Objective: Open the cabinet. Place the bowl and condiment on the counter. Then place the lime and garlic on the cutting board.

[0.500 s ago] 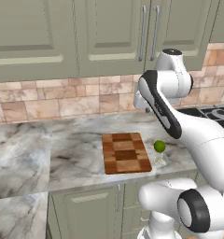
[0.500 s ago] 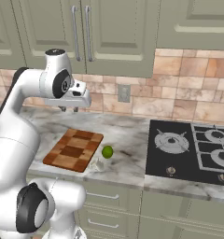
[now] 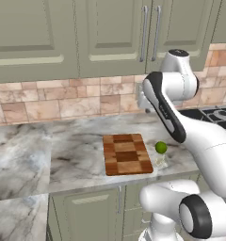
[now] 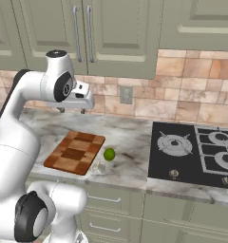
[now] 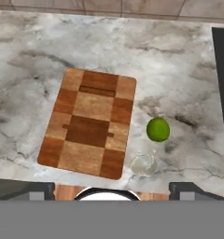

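The cabinet (image 3: 133, 37) (image 4: 101, 33) is on the wall above the counter, with both doors shut. The bowl and the condiment are hidden. The chequered cutting board (image 3: 126, 154) (image 4: 74, 152) (image 5: 93, 123) lies bare on the marble counter (image 3: 72, 155) (image 4: 130, 137). Just right of the board sits the lime (image 3: 161, 148) (image 4: 109, 154) (image 5: 157, 129). The whitish garlic (image 3: 161, 163) (image 4: 101, 167) (image 5: 143, 165) lies in front of the lime. My gripper (image 4: 71, 110) hangs open and empty, well above the board and pointing down at it.
A black gas stove (image 4: 196, 152) (image 3: 218, 115) is set into the counter right of the lime. A wall outlet (image 4: 126, 95) is on the tiled backsplash. More green cabinets hang on either side, and drawers run below the counter edge.
The hand has dipped very slightly. The board, lime and garlic have not moved.
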Robot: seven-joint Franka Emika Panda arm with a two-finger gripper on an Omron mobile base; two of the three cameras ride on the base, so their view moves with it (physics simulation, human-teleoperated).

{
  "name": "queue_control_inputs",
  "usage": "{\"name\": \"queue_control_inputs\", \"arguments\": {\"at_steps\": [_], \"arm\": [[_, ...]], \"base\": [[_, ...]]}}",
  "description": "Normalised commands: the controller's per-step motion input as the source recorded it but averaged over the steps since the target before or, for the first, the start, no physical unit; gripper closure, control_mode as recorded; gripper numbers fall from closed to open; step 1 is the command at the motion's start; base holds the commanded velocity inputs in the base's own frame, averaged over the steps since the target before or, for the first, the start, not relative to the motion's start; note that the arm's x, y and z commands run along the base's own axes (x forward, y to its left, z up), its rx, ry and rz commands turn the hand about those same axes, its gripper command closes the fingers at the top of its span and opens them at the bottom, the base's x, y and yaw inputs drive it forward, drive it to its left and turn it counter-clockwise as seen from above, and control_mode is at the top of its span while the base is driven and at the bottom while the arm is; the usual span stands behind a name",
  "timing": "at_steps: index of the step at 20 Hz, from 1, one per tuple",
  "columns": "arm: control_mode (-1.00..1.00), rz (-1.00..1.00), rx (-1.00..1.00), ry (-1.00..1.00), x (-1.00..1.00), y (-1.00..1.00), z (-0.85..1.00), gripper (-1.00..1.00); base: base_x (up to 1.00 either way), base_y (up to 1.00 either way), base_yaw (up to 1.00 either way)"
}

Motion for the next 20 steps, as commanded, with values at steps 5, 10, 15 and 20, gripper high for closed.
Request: {"name": "queue_control_inputs", "arguments": {"at_steps": [5, 10, 15, 20], "arm": [[-1.00, 0.00, 0.00, -0.10, -0.09, -0.18, 0.19, -1.00], [-1.00, 0.00, 0.00, -0.15, -0.09, -0.06, 0.27, -1.00], [-1.00, 0.00, 0.00, -0.24, -0.03, -0.01, 0.31, -1.00], [-1.00, 0.00, 0.00, -0.23, -0.01, 0.00, 0.27, -1.00]], "base": [[0.00, 0.00, 0.00], [0.00, 0.00, 0.00], [0.00, 0.00, 0.00], [0.00, 0.00, 0.00]]}}
